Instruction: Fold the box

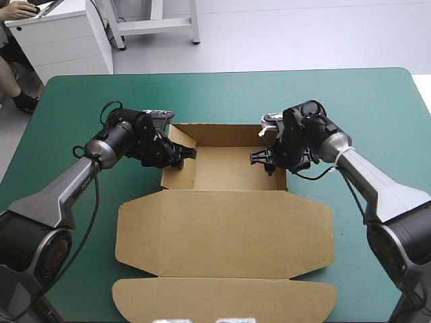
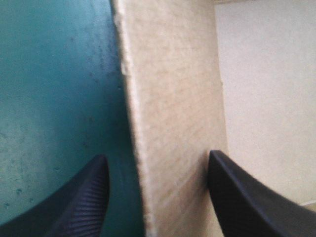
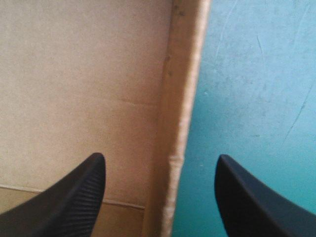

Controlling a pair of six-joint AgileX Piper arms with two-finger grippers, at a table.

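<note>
The brown box point(image 1: 225, 232) lies mid-table as an open tray point(image 1: 229, 168) with raised walls, its lid spread flat toward the near edge. My left gripper point(image 1: 176, 160) is open and straddles the tray's left wall point(image 2: 173, 123), with one finger outside over the teal-green cover and one inside. My right gripper point(image 1: 269, 160) is open too and straddles the right wall point(image 3: 182, 98) the same way. In the wrist views, the left gripper point(image 2: 157, 154) and the right gripper point(image 3: 160, 156) each show a wide gap, with the board not pinched.
The teal-green cover point(image 1: 350, 108) surrounds the box on the far, left and right sides. The lid's rounded front flap point(image 1: 222, 299) reaches close to the table's near edge. A white cabinet point(image 1: 60, 40) stands beyond the far left corner.
</note>
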